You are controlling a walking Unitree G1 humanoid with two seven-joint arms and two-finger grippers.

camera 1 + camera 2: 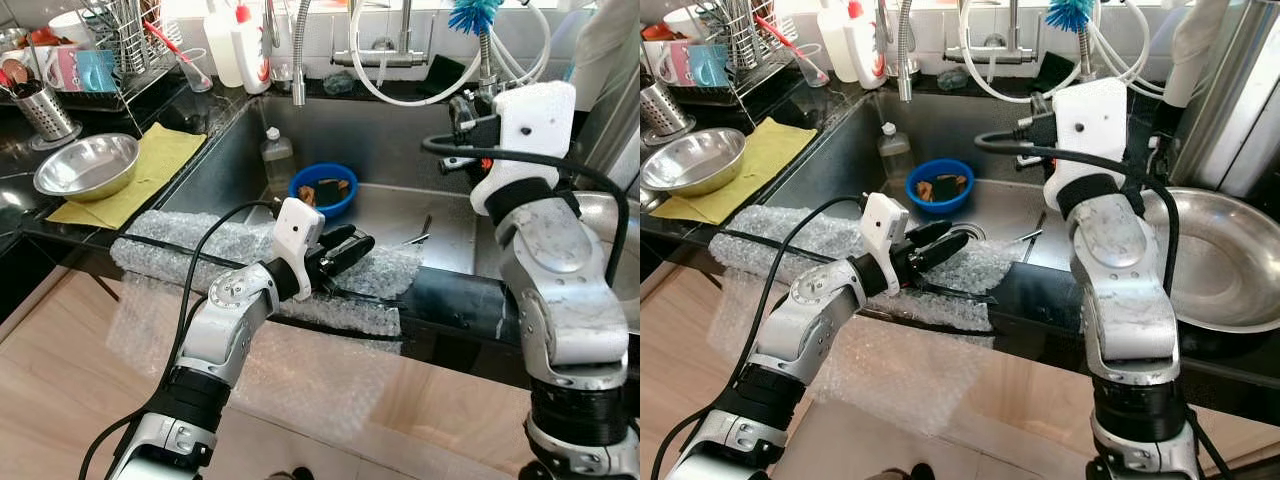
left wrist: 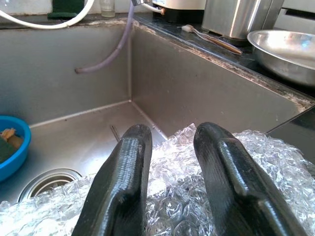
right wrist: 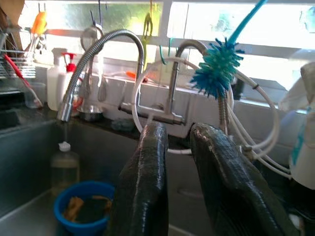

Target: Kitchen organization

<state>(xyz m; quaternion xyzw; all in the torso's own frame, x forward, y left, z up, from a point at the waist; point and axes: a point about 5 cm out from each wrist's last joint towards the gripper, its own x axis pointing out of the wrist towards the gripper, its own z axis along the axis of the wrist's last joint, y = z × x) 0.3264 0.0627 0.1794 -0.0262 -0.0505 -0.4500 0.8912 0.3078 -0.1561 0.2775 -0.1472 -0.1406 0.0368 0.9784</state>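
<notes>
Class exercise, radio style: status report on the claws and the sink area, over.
Left claw open, over bubble wrap on sink's front edge. Right claw open, raised above sink, holding nothing. Blue bowl, bottle in basin.

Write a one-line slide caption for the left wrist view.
Left gripper poised, fingers apart, over bubble wrap on the sink's front edge, blue bowl beyond.

Black countertop (image 1: 20, 180), pale wooden cabinet fronts, bright window (image 3: 206, 22) behind.
</notes>
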